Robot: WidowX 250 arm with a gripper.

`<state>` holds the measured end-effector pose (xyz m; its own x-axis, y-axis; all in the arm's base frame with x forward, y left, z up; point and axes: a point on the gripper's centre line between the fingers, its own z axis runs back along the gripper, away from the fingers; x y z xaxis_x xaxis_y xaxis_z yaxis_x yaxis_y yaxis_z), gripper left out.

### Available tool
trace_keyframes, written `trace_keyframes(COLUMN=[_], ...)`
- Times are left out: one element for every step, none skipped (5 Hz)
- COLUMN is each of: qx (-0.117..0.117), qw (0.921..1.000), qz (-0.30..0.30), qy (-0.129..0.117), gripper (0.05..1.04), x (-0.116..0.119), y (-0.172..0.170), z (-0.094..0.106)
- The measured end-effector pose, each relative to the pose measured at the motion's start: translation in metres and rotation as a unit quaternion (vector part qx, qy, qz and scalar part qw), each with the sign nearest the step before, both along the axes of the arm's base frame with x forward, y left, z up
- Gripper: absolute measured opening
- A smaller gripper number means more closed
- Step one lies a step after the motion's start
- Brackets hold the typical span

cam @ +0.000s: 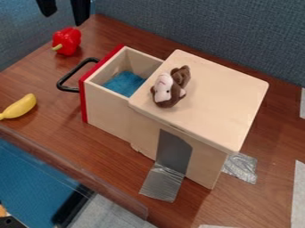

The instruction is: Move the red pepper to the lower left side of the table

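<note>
The biggest risk lies with the brown table (35,71): toward seven and eight o'clock its near edge cuts in close, so a pepper let go too far out could roll over it. Next comes the wooden box (202,98), whose drawer (104,109) stands open toward ten o'clock; a low, straight carry could catch the black handle (67,76) and shift the drawer or tug the load loose. The gripper (64,18), near eleven o'clock, has its jaws spread with nothing between them; coming down off-centre, it could shove its target instead of straddling it. The banana (19,106), at nine o'clock, sits beside the likely route and could be bumped. Last, the red pepper (67,41) lies on its side between ten and eleven o'clock, just below the gripper; its rounded, glossy skin could slip if pinched high or by the stem.

Counted by size: one table, one box, one drawer, one gripper, one blue cloth (125,83), one plush toy (170,87) at one o'clock, one handle, one banana, one red pepper.
</note>
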<state>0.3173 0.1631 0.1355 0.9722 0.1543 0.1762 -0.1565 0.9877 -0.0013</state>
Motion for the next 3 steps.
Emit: trace_keyframes(qx=[-0.010,-0.019,-0.024], qw=[0.9998,0.9990,0.9977], qz=[0.004,0.040,0.064], qy=[0.016,0.011,0.003], gripper=[0.999,0.999,0.999], x=[0.000,0.019,0.042], y=[0.000,0.009,0.026], z=[-0.012,-0.015,-0.022])
